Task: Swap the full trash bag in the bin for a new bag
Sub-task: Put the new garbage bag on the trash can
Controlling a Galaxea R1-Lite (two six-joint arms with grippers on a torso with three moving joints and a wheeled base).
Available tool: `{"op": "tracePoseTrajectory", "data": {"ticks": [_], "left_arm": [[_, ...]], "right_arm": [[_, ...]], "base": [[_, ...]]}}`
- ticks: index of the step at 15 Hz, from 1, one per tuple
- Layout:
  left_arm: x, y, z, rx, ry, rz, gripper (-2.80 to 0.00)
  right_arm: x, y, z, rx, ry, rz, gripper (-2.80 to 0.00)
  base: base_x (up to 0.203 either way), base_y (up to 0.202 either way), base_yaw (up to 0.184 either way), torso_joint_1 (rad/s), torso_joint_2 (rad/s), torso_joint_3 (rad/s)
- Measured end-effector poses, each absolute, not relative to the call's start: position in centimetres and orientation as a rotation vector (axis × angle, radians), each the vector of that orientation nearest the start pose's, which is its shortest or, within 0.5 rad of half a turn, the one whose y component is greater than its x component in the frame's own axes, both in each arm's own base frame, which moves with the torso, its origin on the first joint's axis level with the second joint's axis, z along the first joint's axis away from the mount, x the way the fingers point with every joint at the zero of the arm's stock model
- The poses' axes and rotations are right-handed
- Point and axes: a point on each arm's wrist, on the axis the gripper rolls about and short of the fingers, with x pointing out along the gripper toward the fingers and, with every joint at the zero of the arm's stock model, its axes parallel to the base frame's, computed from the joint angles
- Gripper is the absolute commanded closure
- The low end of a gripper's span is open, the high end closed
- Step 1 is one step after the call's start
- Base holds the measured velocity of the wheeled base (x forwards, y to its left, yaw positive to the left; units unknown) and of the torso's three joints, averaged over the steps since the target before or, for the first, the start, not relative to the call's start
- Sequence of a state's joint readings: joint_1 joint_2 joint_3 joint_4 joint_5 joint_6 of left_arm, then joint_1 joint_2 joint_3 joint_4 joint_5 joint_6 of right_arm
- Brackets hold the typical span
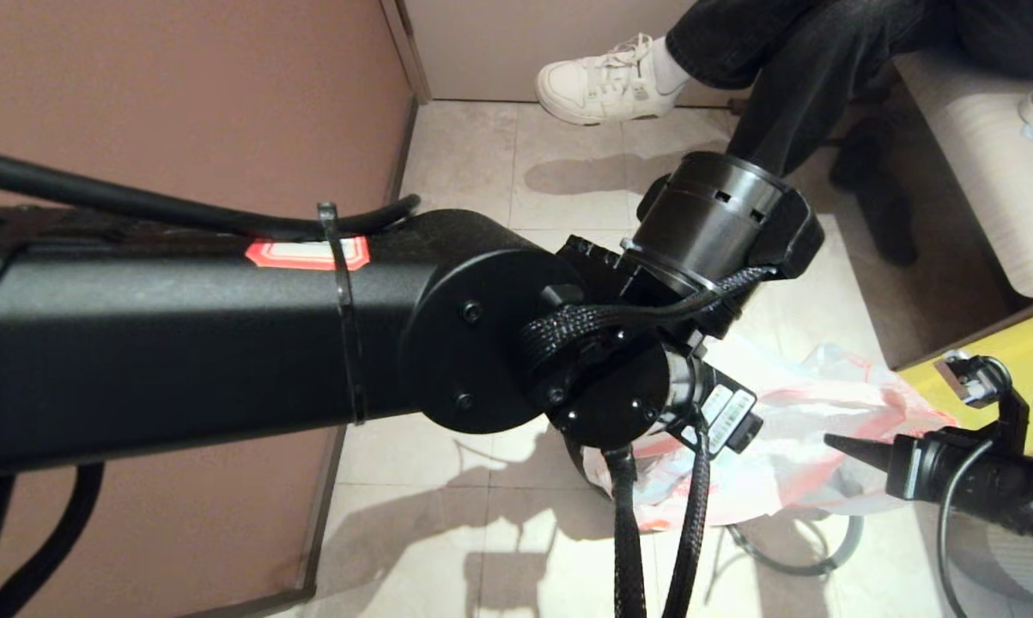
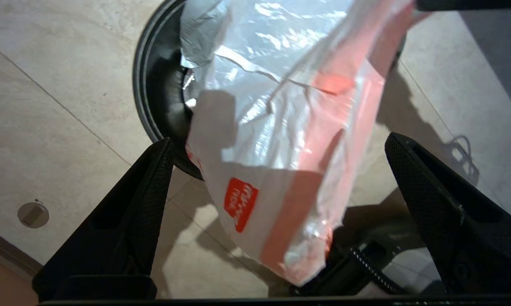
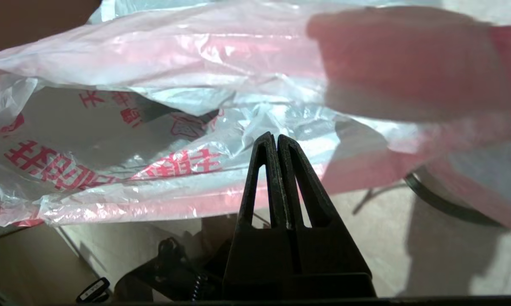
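- Left gripper (image 2: 276,148): fingers spread wide, holding nothing, poised above the new bag (image 2: 280,127)
- New bag held up over the bin (image 2: 153,97) by the right gripper
- Right gripper (image 3: 277,140): fingers pressed together, holding the bag

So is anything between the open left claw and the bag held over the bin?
Nothing visible: the left claw hangs open directly above the bag, which hangs from the right claw over the bin; no object sits in between.

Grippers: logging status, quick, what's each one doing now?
Left tool: open, above the bag, holding nothing.
Right tool: shut, tips gripping the bag.
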State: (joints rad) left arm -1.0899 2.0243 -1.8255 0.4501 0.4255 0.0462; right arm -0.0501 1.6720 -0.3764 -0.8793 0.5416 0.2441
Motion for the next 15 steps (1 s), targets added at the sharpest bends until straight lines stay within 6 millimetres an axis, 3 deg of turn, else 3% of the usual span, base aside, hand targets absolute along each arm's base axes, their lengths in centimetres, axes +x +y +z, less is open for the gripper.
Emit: {"op": "tracePoseTrajectory", "data": {"ticks": [2, 4, 7, 11, 15], "left_arm": [[19.0, -34.9, 24.5, 0.518, 0.484, -0.66, -2.8], [18.9, -35.0, 23.9, 0.531, 0.501, -0.671, -2.8], [18.0, -35.3, 23.0, 0.557, 0.526, -0.713, -2.8], [17.6, -35.5, 21.8, 0.586, 0.554, -0.724, -2.8], [20.7, -35.7, 20.5, 0.563, 0.56, -0.656, -2.8]], "right_arm": [[25.8, -0.3, 10.5, 0.359, 0.373, 0.512, 0.0], [27.7, -0.4, 11.6, 0.324, 0.256, 0.56, 0.0], [28.3, -0.6, 12.4, 0.306, 0.211, 0.561, 0.0], [26.0, -1.1, 15.6, 0.286, 0.148, 0.543, 0.0], [22.6, 1.7, 17.1, 0.269, 0.217, 0.646, 0.0]], "base": [[0.0, 0.0, 0.0, 0.0, 0.0, 0.0], [0.0, 0.0, 0.0, 0.0, 0.0, 0.0], [0.0, 0.0, 0.0, 0.0, 0.0, 0.0], [0.0, 0.0, 0.0, 0.0, 0.0, 0.0], [0.0, 0.0, 0.0, 0.0, 0.0, 0.0]]}}
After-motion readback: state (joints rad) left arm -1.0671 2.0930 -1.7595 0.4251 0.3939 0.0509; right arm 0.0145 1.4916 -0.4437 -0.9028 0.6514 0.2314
